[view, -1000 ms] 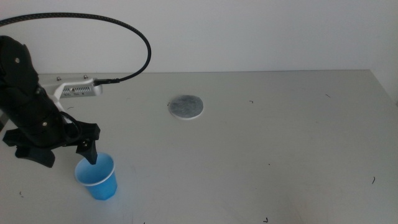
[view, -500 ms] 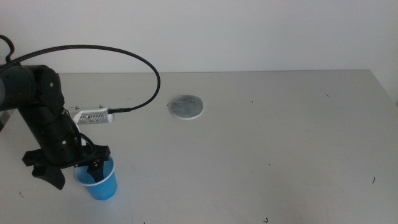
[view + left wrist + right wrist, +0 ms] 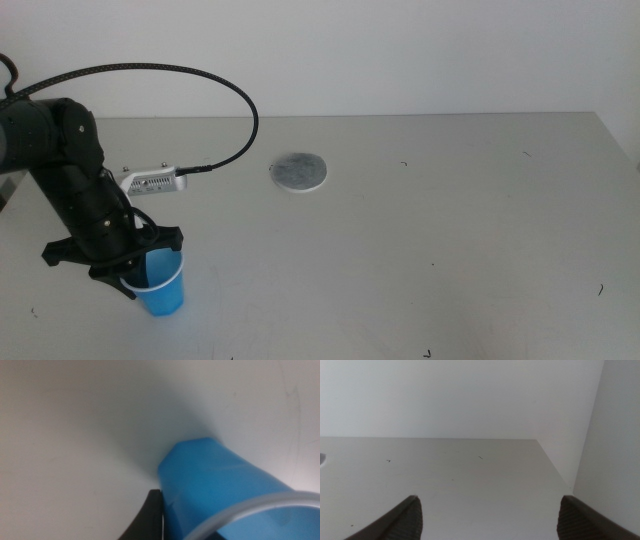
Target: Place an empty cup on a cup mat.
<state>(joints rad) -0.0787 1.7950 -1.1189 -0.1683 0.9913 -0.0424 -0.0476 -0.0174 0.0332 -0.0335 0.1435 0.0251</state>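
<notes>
The blue cup (image 3: 158, 283) stands upright, mouth up, at the desk's (image 3: 420, 220) near left; whether it holds anything cannot be told. The left gripper (image 3: 128, 268) has its fingers closed over the rim. The cup mat (image 3: 299, 171) lies well apart, unobstructed. The right gripper (image 3: 487, 520) waits out of the middle view, fingers wide apart and empty.
</notes>
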